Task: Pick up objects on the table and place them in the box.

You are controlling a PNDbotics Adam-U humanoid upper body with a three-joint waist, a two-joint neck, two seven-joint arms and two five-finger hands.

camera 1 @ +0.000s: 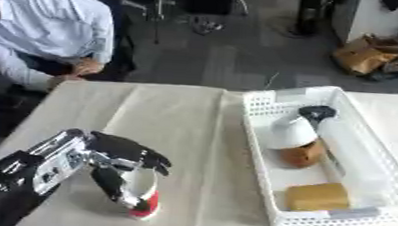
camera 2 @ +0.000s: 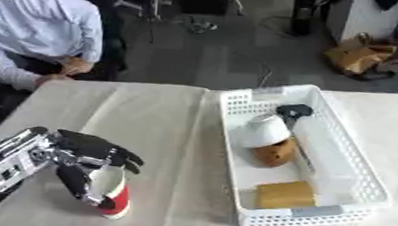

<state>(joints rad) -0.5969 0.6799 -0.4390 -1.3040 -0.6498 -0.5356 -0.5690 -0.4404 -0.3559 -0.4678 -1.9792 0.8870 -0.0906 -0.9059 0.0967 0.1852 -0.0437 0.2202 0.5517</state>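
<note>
A red and white cup point(camera 1: 144, 191) stands on the cloth-covered table at the lower left. My left hand point(camera 1: 116, 162) comes in from the lower left corner, its fingers stretched out over the cup's top and its thumb beside the cup's side. The white perforated box point(camera 1: 262, 134) sits to the right. Inside it lie a dark object point(camera 1: 317, 112) at the far end, a white and brown rounded object point(camera 1: 295, 142), a long white block point(camera 1: 344, 150) and a tan block point(camera 1: 318, 196) at the near end. My right hand shows in no view.
The table wears a pale cloth point(camera 1: 184, 124) with free room between the cup and the box. A person in a light blue shirt point(camera 1: 42, 29) leans at the far left edge of the table. Bags and stands sit on the floor beyond.
</note>
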